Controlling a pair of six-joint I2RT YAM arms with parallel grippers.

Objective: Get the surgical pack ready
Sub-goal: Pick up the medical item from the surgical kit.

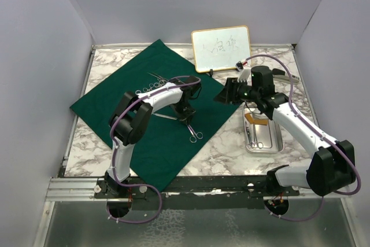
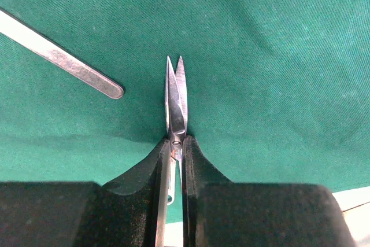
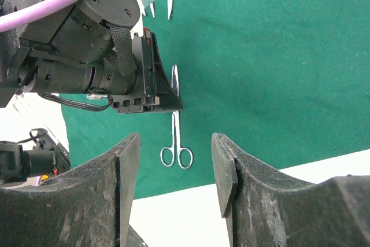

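Left wrist view — left gripper (image 2: 176,144) clamped on scissors (image 2: 177,114) near green cloth (image 2: 277,56) edge — right gripper (image 3: 176,151) apart.

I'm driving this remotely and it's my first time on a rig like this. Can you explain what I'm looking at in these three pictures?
Two robot arms stand at the near edge of the table. The overhead picture shows both: left arm, right arm. The other two come from wrist cameras, each looking past its own arm's jaws. A dark green cloth carries a row of instruments; a steel tray sits to its right, a whiteboard behind. The left jaws are shut on scissors near the pivot. The right jaws are open and empty.
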